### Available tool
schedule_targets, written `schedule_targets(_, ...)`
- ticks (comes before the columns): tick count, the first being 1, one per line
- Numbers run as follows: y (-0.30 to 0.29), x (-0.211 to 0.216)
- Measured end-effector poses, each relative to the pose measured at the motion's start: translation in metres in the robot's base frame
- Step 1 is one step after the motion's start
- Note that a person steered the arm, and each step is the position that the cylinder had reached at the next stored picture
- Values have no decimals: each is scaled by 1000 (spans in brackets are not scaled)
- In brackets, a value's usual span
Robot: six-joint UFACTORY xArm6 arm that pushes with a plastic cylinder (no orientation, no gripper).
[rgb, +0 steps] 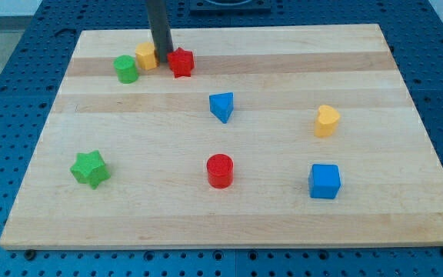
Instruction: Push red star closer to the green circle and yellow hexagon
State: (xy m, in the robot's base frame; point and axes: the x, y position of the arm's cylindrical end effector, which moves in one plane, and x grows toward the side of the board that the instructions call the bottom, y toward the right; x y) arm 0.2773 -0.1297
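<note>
The red star (181,62) lies near the view's top left of the wooden board (229,223). The yellow hexagon (146,56) sits just to its left and the green circle (126,68) lies left of and slightly below the hexagon. My tip (163,60) stands between the yellow hexagon and the red star, close against the star's left side. The dark rod rises straight up out of the view's top.
A blue triangle (221,106) lies mid-board. A yellow heart (327,121) is at the right, a blue cube (324,181) below it. A red cylinder (219,170) is at bottom centre and a green star (90,168) at bottom left. Blue perforated table surrounds the board.
</note>
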Motion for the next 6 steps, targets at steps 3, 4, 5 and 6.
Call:
schedule_targets(3,-24,-2)
schedule_targets(4,15,-48)
schedule_targets(5,28,-62)
schedule_targets(6,37,-45)
